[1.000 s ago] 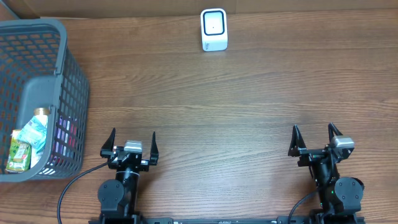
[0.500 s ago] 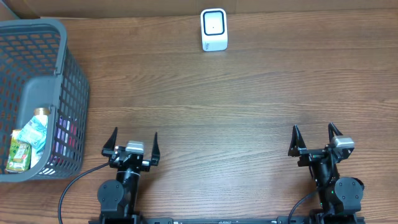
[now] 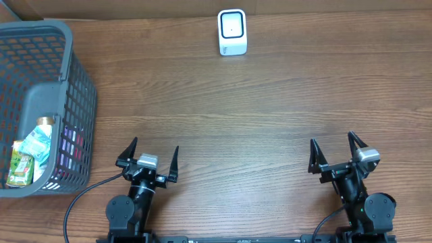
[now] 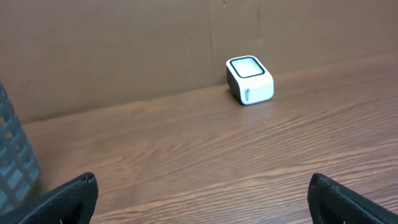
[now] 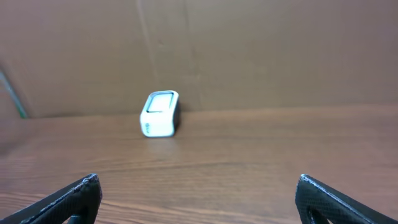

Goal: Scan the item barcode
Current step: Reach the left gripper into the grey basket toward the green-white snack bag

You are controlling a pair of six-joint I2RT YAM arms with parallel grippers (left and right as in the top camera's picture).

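Note:
The white barcode scanner (image 3: 232, 32) stands at the table's far edge, also visible in the left wrist view (image 4: 250, 79) and the right wrist view (image 5: 160, 114). Items lie in the grey basket (image 3: 40, 34) at the left: a green pouch (image 3: 20, 169), a teal packet (image 3: 37, 145) and a gold-capped bottle (image 3: 45, 123). My left gripper (image 3: 155, 146) (image 4: 202, 179) is open near the front edge, just right of the basket, holding nothing. My right gripper (image 3: 332, 140) (image 5: 198, 178) is open at the front right, also with nothing in it.
A brown cardboard wall (image 4: 124, 43) runs along the back of the wooden table (image 3: 236, 108). The basket's mesh side (image 4: 12, 162) shows at the left edge of the left wrist view.
The left gripper has shifted slightly right and turned a little. The right gripper has shifted slightly left. Both stay open.

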